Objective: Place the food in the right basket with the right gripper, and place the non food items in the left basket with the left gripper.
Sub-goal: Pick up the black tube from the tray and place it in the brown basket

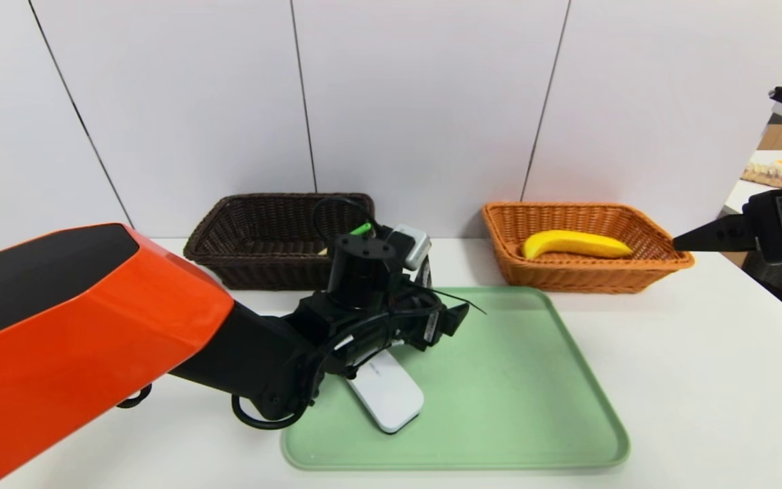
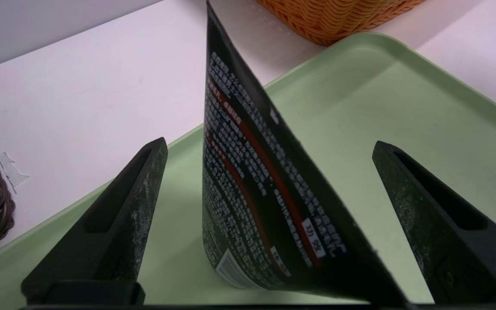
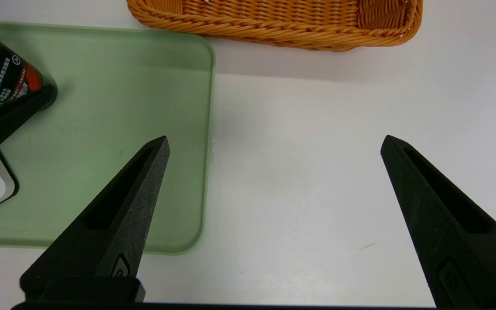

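Observation:
The yellow banana point(image 1: 578, 244) lies inside the orange-tan basket point(image 1: 635, 272). My left gripper point(image 2: 269, 143) is low over the green tray point(image 2: 381, 107), open, with its two fingers on either side of the dark printed tube point(image 2: 252, 193) and a gap on both sides. In the head view the wrist hides most of the tube. The white oblong case point(image 1: 384, 390) lies on the tray just under that arm. A green spoon handle point(image 1: 362, 229) shows inside the dark brown basket point(image 1: 248, 231). My right gripper point(image 3: 274, 138) hangs open and empty over bare table beside the orange basket point(image 3: 274, 26).
The green tray point(image 1: 513, 407) fills the middle of the white table, with both baskets behind it against the white wall. My left arm's orange cover point(image 1: 58, 326) takes up the near left. Another table with clutter point(image 1: 778, 170) stands at the far right.

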You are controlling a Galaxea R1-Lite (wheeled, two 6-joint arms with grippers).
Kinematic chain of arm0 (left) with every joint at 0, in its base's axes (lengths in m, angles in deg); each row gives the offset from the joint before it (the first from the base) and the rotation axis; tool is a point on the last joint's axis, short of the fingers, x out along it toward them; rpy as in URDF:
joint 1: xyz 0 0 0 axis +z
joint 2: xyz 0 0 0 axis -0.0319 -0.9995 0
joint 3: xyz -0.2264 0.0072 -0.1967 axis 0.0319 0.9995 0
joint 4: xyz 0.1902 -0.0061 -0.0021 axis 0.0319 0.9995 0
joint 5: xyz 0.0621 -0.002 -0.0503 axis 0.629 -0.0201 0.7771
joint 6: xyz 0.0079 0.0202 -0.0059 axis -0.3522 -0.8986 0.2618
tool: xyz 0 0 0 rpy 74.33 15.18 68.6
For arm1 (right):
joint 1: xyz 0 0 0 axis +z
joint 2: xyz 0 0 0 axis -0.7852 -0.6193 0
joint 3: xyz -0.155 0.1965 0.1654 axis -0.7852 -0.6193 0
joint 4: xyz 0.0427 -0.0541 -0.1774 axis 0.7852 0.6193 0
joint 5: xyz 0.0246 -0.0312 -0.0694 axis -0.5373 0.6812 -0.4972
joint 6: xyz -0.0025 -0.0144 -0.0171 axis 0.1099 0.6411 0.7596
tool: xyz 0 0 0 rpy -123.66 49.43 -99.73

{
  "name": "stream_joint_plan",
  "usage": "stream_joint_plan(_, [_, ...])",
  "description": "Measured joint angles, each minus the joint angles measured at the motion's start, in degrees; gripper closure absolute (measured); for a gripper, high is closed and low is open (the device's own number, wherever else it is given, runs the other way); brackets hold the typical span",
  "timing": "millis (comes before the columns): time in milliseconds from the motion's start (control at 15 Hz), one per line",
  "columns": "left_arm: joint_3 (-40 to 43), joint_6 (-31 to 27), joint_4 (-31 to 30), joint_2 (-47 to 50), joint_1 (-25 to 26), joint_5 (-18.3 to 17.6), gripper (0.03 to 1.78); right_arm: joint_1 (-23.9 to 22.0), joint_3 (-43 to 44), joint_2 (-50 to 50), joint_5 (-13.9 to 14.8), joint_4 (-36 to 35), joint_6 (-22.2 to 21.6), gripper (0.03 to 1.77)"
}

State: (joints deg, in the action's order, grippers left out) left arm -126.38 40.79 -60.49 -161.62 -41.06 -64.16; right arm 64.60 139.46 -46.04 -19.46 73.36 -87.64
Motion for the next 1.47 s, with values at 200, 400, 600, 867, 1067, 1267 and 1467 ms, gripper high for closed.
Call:
stream_joint_plan(200, [0.0,-0.1,0.0,0.0,-0.1,1.1,0.26,0.0,-0.7,0.9,-0.1,0.0,0.0,0.11])
stream_joint_plan(400, [-0.1,-0.2,-0.1,0.0,-0.1,1.3,0.73,0.0,-2.0,1.9,-0.8,0.0,0.0,0.11])
stream_joint_plan(600, [-0.1,-0.1,-0.4,0.0,-0.1,1.4,1.04,0.0,-2.9,2.7,-0.8,0.0,0.0,0.11])
stream_joint_plan(867, [-0.1,0.0,-0.5,0.1,-0.1,1.4,1.50,-0.1,-3.1,3.4,-1.3,0.1,0.0,0.11])
stream_joint_plan(1067, [-0.1,-0.1,-0.3,0.4,-0.2,1.5,1.50,-0.4,-4.3,4.1,-1.5,0.0,0.0,0.11])
stream_joint_plan(1267, [-0.1,-0.2,-0.1,1.5,-0.6,2.3,1.50,-0.4,-5.8,5.2,-1.5,0.0,0.0,0.11])
stream_joint_plan(1467, [-0.3,-0.2,1.2,4.0,-1.8,2.4,1.50,-0.5,-6.5,6.2,-1.4,0.2,0.0,0.11])
